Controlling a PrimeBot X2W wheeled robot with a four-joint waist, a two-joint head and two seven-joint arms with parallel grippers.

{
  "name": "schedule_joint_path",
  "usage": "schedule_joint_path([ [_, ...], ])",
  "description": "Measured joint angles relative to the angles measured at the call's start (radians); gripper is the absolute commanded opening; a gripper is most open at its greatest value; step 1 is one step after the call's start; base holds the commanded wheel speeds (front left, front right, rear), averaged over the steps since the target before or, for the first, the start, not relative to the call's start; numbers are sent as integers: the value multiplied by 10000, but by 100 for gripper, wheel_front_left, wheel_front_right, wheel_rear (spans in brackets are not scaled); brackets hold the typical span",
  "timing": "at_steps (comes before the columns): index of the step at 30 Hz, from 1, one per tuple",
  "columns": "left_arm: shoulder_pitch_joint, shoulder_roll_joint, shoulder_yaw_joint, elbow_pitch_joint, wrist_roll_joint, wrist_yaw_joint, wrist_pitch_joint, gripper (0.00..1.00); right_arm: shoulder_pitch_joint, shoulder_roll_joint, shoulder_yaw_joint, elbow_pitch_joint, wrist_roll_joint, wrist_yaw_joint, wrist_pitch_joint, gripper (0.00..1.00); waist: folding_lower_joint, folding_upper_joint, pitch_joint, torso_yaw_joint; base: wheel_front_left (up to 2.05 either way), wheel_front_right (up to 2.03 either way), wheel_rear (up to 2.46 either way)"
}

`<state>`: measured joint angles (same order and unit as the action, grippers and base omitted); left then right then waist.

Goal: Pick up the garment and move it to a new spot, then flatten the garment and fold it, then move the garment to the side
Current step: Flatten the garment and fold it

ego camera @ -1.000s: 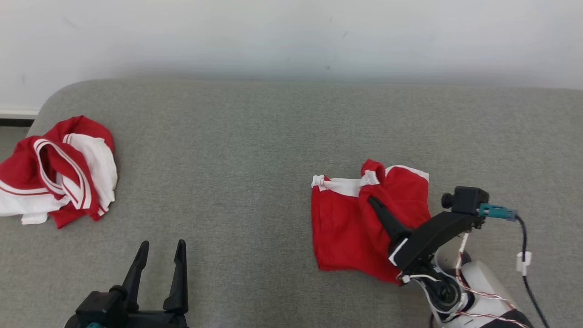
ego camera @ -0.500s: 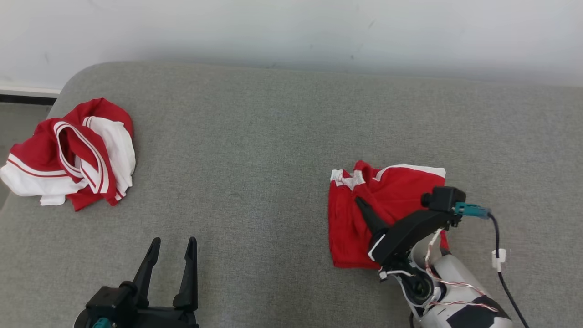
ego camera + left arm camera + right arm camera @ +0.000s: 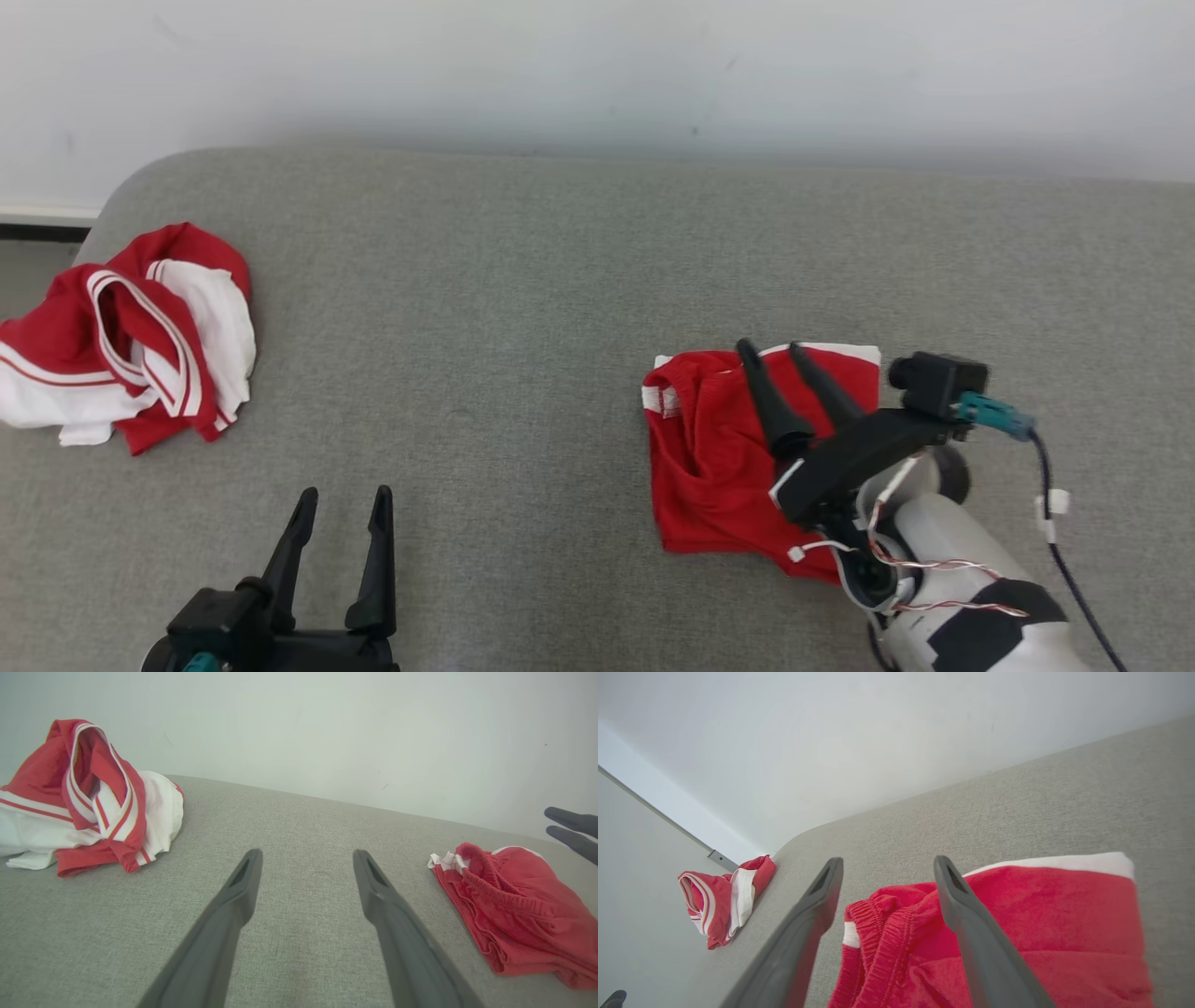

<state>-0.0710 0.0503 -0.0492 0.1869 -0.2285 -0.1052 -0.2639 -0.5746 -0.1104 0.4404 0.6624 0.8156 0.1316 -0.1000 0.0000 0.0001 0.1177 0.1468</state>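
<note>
Head view, reference point table (image 3: 523,308) centre: shorts (image 3: 709,457) lie at 4 o'clock, jersey (image 3: 131,345) at 9 o'clock, well apart. Right pincer (image 3: 770,347) is over the shorts' 12 o'clock edge. Left pincer (image 3: 344,493) is at 7 o'clock. Wall (image 3: 597,75) stands behind the table at 12 o'clock.

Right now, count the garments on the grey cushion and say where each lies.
2. A crumpled red-and-white garment lies at the left end of the cushion; red shorts lie right of centre, beneath the open right gripper. More could lie beyond the frames.
</note>
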Motion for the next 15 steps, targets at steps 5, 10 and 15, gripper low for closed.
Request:
schedule_joint_path([
  [5, 126, 2, 213, -58, 79, -2, 0, 100, 346, -656, -339, -646, -433, 0, -878, 100, 0, 0, -149, -289, 0, 0, 0],
  [10, 173, 2, 571, -196, 180, -6, 0, 100, 1043, -1202, -940, -1547, -988, 0, -1436, 100, 0, 0, -251, -609, 0, 0, 0],
  [15, 221, 2, 924, -274, 380, -23, 0, 100, 2212, -1383, -1678, -2527, -1996, 0, -1592, 100, 0, 0, -393, -880, 0, 0, 0],
])
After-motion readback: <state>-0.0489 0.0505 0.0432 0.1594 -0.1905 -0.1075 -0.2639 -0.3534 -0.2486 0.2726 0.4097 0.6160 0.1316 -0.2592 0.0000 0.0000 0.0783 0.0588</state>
